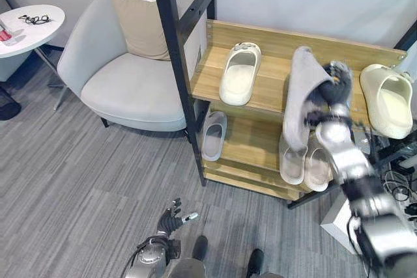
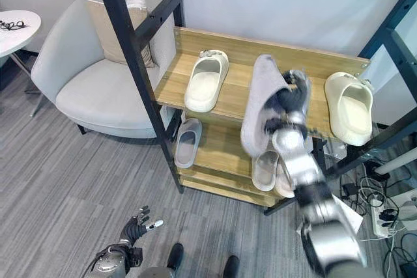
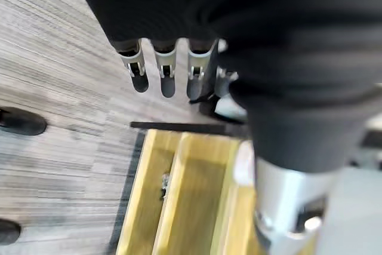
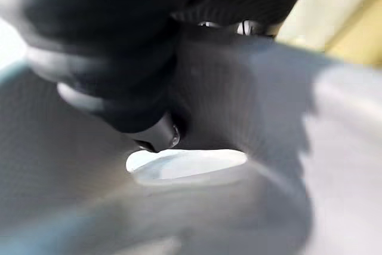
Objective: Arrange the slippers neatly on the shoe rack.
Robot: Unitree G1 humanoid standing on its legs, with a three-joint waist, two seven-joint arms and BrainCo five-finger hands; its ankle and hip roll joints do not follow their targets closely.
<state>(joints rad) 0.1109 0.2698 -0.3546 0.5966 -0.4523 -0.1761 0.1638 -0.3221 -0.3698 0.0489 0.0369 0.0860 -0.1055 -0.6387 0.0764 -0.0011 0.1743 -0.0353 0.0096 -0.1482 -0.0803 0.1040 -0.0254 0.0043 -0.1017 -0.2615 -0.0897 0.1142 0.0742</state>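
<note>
My right hand [image 1: 332, 93] is shut on a grey slipper [image 1: 300, 92] and holds it on edge, sole outward, above the top shelf of the wooden shoe rack [image 1: 280, 53]. Up close, the grey slipper [image 4: 250, 111] lies against the palm. A cream slipper [image 1: 239, 74] lies on the top shelf's left part, another cream slipper [image 1: 389, 99] at its right end. On the lower shelf are a grey slipper [image 1: 214, 135] at the left and a pale pair [image 1: 305, 164] below my hand. My left hand [image 1: 171, 218] hangs open, low over the floor.
A black slanted rack post [image 1: 174, 63] stands between the shelves and a light grey armchair [image 1: 124, 79] with a beige cushion [image 1: 140, 24]. A round white side table [image 1: 29, 27] is far left. A power strip and cables [image 2: 384, 216] lie at the right.
</note>
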